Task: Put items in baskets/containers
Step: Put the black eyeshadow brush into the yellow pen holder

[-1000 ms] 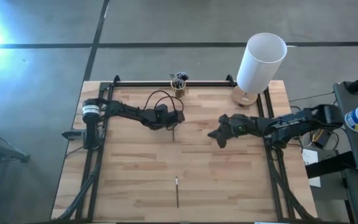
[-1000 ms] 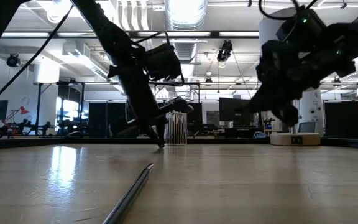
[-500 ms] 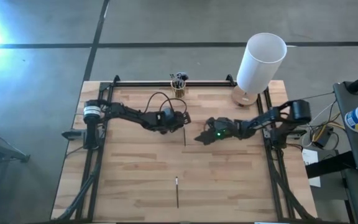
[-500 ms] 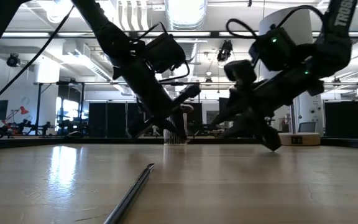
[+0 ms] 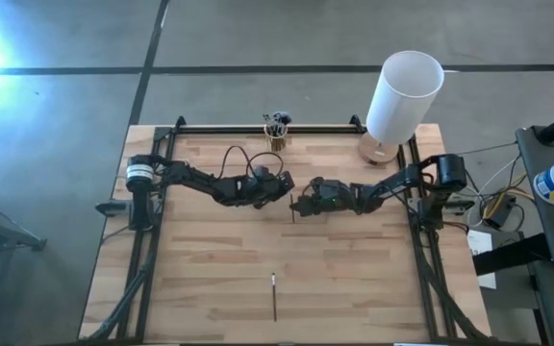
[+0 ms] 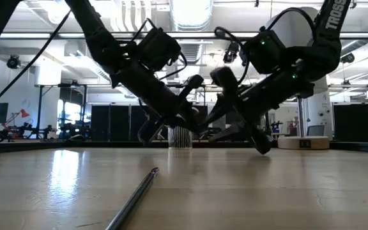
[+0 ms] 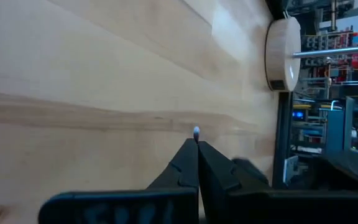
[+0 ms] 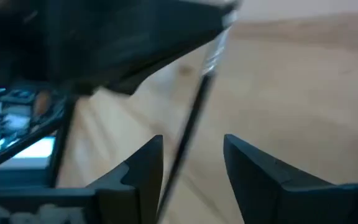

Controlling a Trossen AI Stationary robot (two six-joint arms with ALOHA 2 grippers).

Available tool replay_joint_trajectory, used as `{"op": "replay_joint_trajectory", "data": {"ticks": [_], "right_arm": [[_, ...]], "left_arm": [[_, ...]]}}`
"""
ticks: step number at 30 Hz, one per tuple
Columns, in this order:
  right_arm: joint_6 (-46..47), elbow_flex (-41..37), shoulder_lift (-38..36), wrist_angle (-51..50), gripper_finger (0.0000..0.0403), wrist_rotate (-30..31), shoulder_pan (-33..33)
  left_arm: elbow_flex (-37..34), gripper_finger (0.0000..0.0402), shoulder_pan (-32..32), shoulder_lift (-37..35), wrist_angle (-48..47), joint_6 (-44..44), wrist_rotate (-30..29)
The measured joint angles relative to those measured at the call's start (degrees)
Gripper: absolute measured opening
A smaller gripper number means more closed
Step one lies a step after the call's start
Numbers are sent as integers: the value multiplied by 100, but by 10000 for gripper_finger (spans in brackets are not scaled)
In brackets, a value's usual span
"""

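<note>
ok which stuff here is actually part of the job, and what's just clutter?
Job:
- makeup brush shut in left gripper
- right gripper, open around it
- spare brush on table
- glass cup holding brushes

Clutter:
- white cylinder on wooden base

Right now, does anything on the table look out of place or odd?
One brush lies alone near the table's front edge, far from the glass cup at the back. Otherwise nothing stands out.

left gripper (image 5: 285, 185): closed, mid-table | right gripper (image 5: 299, 205): parted, facing it
</note>
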Motion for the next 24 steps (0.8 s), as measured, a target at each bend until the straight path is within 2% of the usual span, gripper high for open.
{"op": "replay_joint_trajectory", "data": {"ticks": [6, 16, 24], "right_arm": [[-66, 6, -11, -101, 139, 287, -216], [-559, 282, -9, -137, 93, 222, -306], [-743, 268, 0, -187, 33, 198, -308]], "left_arm": [[-90, 0, -47, -75, 161, 109, -37], [-94, 0, -70, -81, 279, 222, 2], [-94, 0, -68, -86, 388, 335, 91]]}}
